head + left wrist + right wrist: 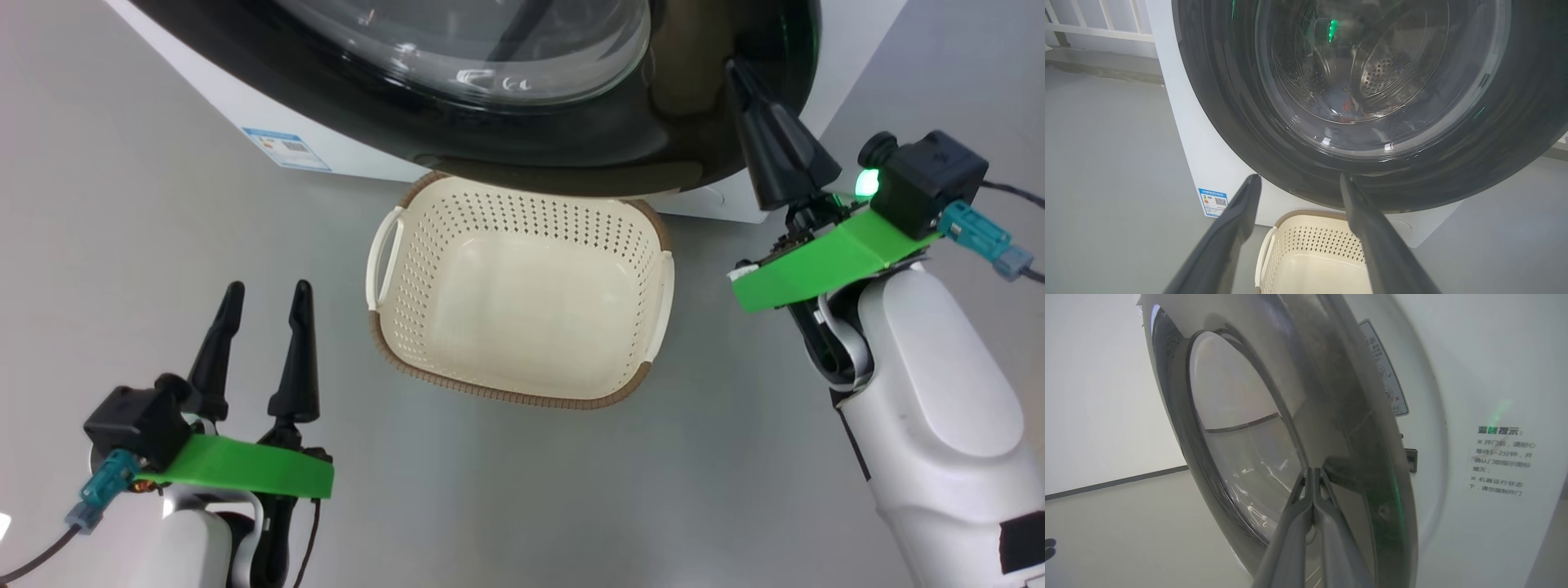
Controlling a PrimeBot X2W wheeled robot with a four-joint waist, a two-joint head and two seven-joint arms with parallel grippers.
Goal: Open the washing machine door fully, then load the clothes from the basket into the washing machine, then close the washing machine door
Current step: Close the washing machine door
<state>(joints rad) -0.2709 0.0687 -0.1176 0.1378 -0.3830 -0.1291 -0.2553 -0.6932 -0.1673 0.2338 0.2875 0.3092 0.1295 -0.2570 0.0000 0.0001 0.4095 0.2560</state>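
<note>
In the head view, the left gripper [269, 286] sits at 8 o'clock over the grey floor [122, 245]. Its two dark fingers are spread apart and hold nothing. A blue sticker [286, 149] is at 11 o'clock on the white washing machine [245, 106]. The basket [506, 396] stands on the floor in the middle, just in front of the machine. The washing machine door [571, 139] is at 12 o'clock. Through its glass, the left wrist view shows the clothes [1341, 104], blue with a bit of orange, down in the drum. The right gripper [739, 69] is at 2 o'clock. Its fingers are pressed together, with the tip right at the door's black rim.
</note>
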